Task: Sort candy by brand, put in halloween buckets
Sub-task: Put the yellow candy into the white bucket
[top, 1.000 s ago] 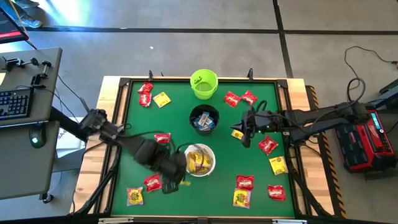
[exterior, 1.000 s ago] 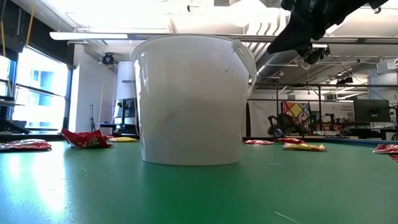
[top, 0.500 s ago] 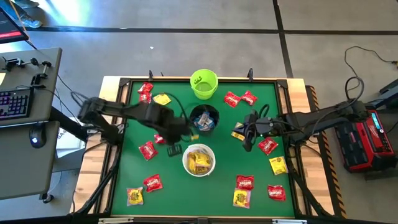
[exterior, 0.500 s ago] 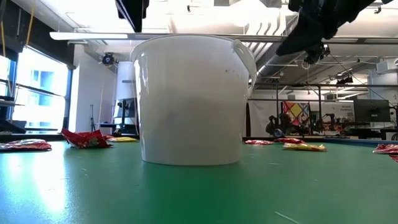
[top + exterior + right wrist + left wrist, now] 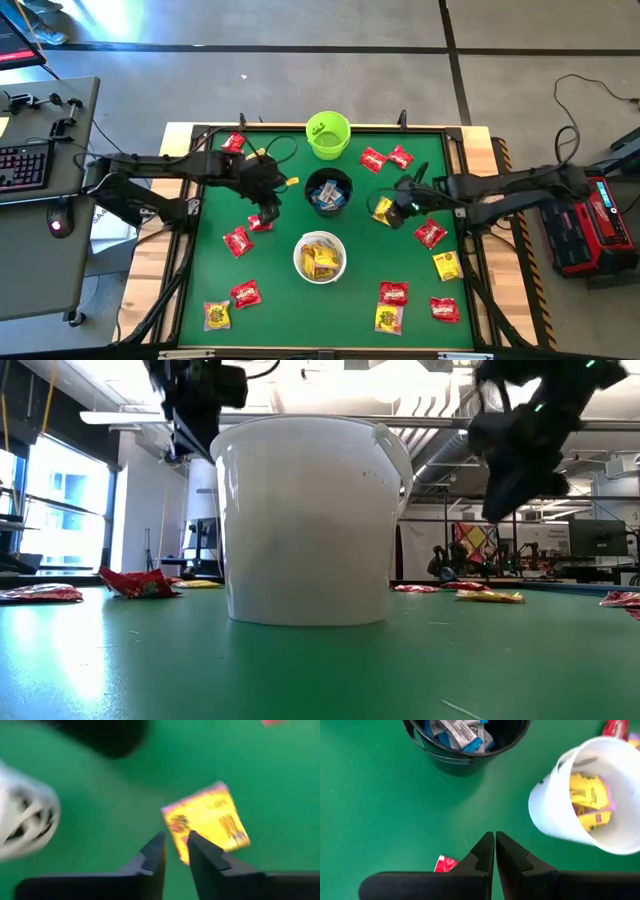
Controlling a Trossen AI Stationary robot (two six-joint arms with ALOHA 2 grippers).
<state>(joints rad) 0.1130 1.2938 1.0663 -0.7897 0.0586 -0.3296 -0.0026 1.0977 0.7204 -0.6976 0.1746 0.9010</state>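
Note:
Three buckets stand in a row down the green mat: lime green (image 5: 328,135), black (image 5: 328,192) holding blue-and-white candy, and white (image 5: 320,257) holding yellow candy. My left gripper (image 5: 268,210) hovers left of the black bucket, shut on nothing (image 5: 495,840), just above a red candy (image 5: 258,223). My right gripper (image 5: 398,212) hangs right of the black bucket, pointing down, its fingers a little apart (image 5: 175,845). A yellow candy (image 5: 383,209) lies flat on the mat below its tips (image 5: 207,820). In the low view both grippers (image 5: 185,440) (image 5: 505,500) stand clear above the table.
Loose candy lies around the mat: red packets (image 5: 238,242) (image 5: 245,293) (image 5: 431,233) (image 5: 394,293) (image 5: 373,158), yellow ones (image 5: 447,266) (image 5: 216,316) (image 5: 388,318). A wooden rim (image 5: 180,180) frames the mat. A keyboard desk (image 5: 40,150) stands off the left side.
My left gripper has swept from the near-left of the white bucket toward the table's far edge, ending left of the black bucket. My right gripper has come down toward the yellow candy, staying over the same spot.

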